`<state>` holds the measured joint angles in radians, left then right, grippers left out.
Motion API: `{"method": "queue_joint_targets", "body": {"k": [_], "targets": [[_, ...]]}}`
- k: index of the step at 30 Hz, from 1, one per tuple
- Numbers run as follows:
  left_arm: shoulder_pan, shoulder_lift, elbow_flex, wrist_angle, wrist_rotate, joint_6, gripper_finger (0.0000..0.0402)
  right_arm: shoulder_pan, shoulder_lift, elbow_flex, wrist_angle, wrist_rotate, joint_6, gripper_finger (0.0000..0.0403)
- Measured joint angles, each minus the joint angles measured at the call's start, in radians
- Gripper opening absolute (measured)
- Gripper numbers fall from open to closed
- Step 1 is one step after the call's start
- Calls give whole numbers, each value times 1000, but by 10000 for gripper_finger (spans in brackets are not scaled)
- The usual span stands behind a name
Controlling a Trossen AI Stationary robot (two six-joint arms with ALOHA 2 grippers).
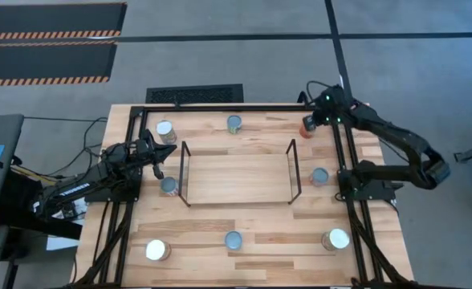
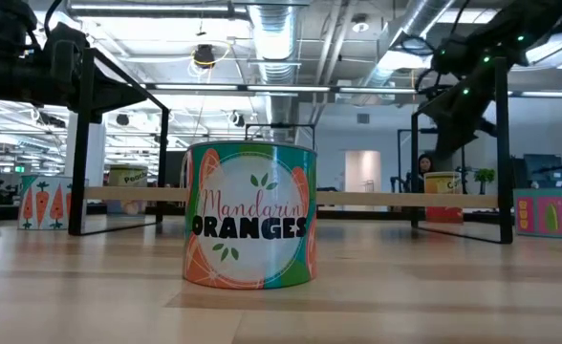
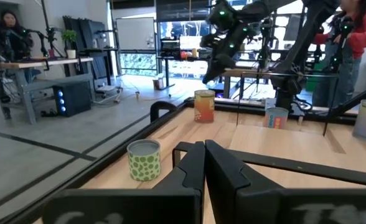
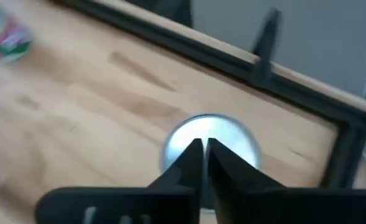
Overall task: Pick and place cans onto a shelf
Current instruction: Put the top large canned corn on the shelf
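The shelf (image 1: 238, 172), a low black wire rack with a light wood surface, stands mid-table. Several cans stand around it on the table. An orange-labelled can (image 1: 307, 128) stands at the far right. My right gripper (image 4: 204, 148) is slightly open and hovers just above that can's silver top (image 4: 233, 140). The left wrist view shows the gripper (image 3: 211, 76) clear above the can (image 3: 203, 106). My left gripper (image 1: 158, 160) is shut and empty. It is left of the shelf, between a whitish-topped can (image 1: 165, 131) and a blue-topped can (image 1: 168, 186).
Other cans (image 1: 320, 176) stand at the far middle (image 1: 234, 124), right of the shelf and along the near edge (image 1: 157, 250), (image 1: 233, 240), (image 1: 336, 238). A black metal frame (image 1: 220, 107) edges the table. People show in the room beyond.
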<state>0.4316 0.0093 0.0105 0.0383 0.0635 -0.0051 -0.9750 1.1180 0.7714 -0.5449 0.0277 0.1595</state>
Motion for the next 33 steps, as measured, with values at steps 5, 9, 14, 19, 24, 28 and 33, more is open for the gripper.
{"method": "queue_joint_targets", "body": {"k": [5, 9, 14, 19, 24, 28, 33], "targets": [[0, 0, 0, -3, 0, 0, 0, -51, 71, 76, -73, 9, 80, 95], [0, 0, 0, -3, 0, 2, 0, -62, 107, 114, -137, 16, 73, 129], [0, 0, 0, -3, 0, 4, 0, -21, 112, 121, -217, 14, -69, 165], [0, 0, 0, -3, 0, 5, 0, 39, 86, 121, -232, 10, -223, 180], [0, 0, 0, -3, 0, 5, 0, 75, 102, 121, -237, 24, -446, 170], [0, 0, 0, -3, 0, 5, 0, 75, 149, 121, -236, 77, -530, 158], [0, 0, 0, -3, 0, 10, 0, 76, 208, 126, -212, 96, -579, 153]]}}
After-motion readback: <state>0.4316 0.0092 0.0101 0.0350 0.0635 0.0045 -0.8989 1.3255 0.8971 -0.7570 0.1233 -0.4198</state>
